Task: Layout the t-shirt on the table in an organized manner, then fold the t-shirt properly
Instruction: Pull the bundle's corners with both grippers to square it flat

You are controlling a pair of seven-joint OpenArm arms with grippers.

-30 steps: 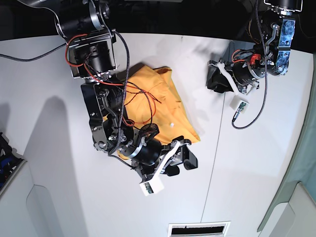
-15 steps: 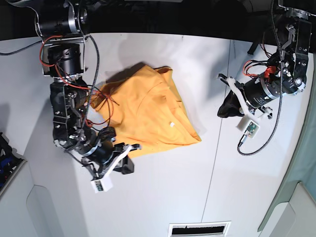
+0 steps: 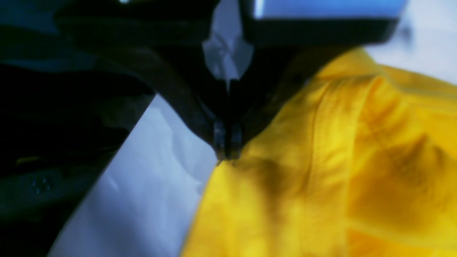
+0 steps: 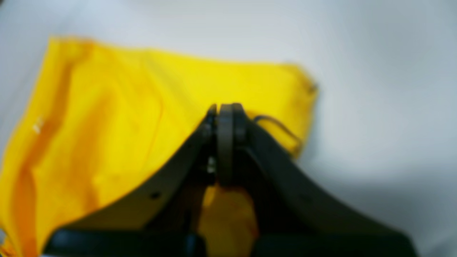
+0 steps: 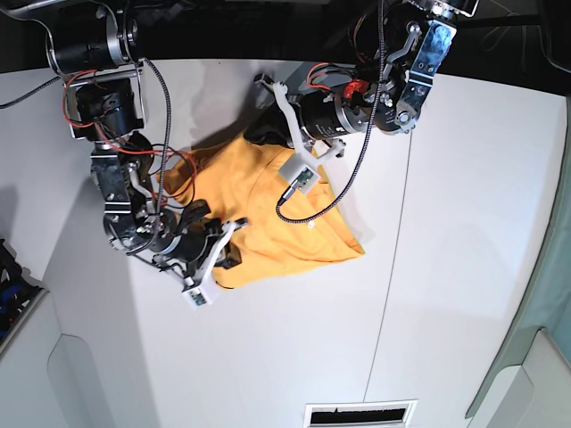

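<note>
Yellow t-shirt [image 5: 268, 214], seemingly soft, crumpled.

Lighting is bright and pretty even from above, throwing soft grey shadows toward the left side of the white bench [image 5: 464, 267]. Behind the bench's far edge it's just dark, nothing to make out there. There's a slotted vent [image 5: 359, 414] set near the near edge. A pale teal curtain [image 5: 535, 294] hangs past the right edge. By the left edge sits some dark blue and black gear [image 5: 9, 285], too cut off to identify.
</note>
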